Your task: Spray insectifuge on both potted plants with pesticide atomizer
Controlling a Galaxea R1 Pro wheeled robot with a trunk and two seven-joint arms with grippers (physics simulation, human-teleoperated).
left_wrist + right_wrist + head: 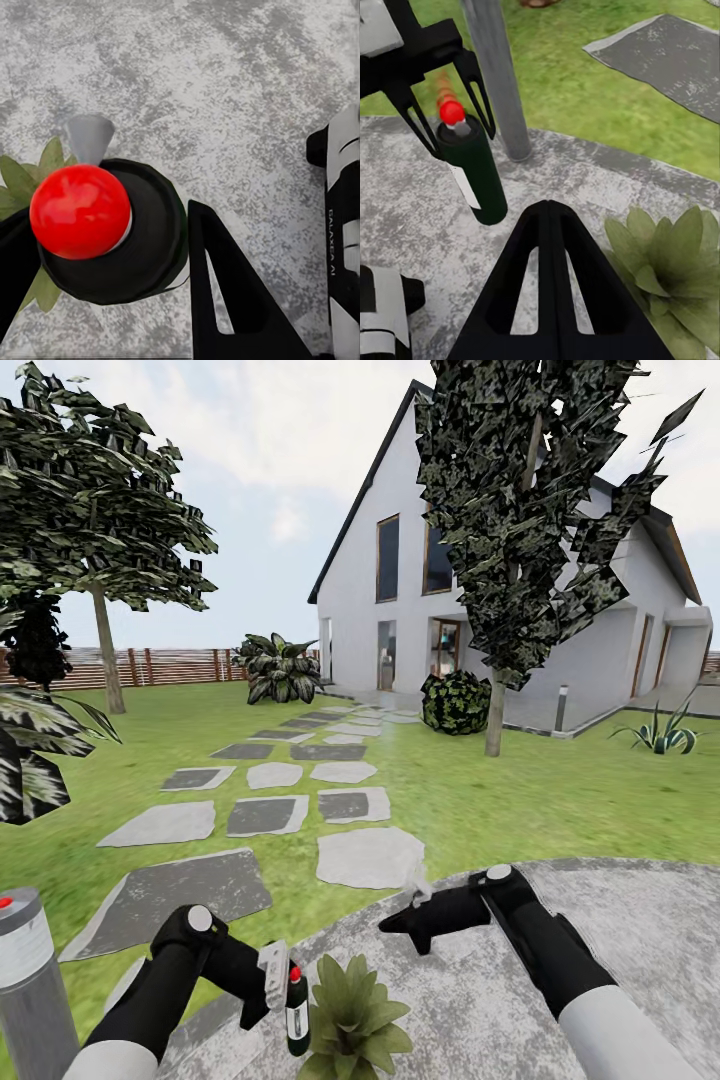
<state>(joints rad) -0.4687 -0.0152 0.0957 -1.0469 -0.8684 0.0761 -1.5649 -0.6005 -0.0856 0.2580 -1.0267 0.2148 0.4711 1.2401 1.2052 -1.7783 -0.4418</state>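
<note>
The slender dark-green atomizer bottle with its red top (297,1005) is gripped upright by your left fingers (480,90), just beside a leafy green potted plant (352,1020); your right fingers (551,292) are closed.

Obstacles: tall grey red-topped lamp post (499,82) at the round grey stone patio (640,930) edge; low green leafy rosette (352,1020) just beside the held dark-green cylinder bottle (297,1015). Patio's right side stands open.
</note>
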